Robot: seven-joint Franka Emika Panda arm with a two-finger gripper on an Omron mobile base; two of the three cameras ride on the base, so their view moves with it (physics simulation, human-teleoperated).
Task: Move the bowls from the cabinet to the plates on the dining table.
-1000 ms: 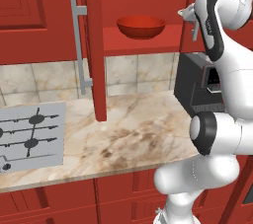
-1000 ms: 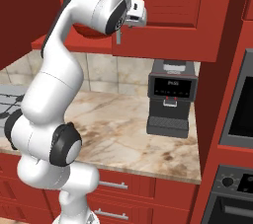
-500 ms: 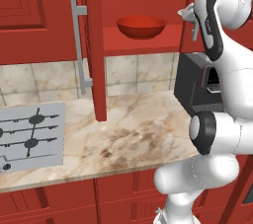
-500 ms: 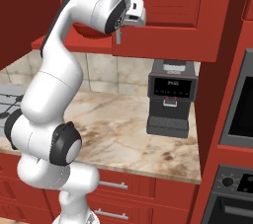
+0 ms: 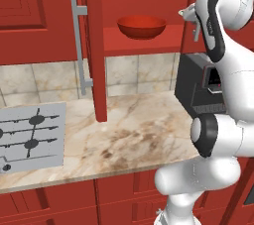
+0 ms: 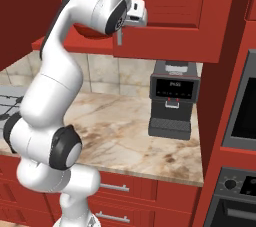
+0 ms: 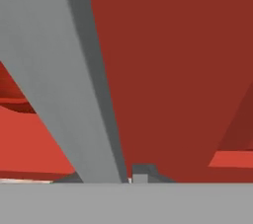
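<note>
Leftward, red bowl [image 5: 141, 27] unobstructed

You will find no text, brand, number or sign that can be read in these views. The black coffee machine [image 6: 171, 100] has a dark display panel with a faint row of pale marks on it, too small and blurred for you to make out as letters or digits, and two small red spots below it that carry no lettering. The oven's control panel [image 6: 239, 184] at the lower right shows round knobs with nothing legible around them. The red cabinet doors [image 6: 170, 1] are plain.
</note>
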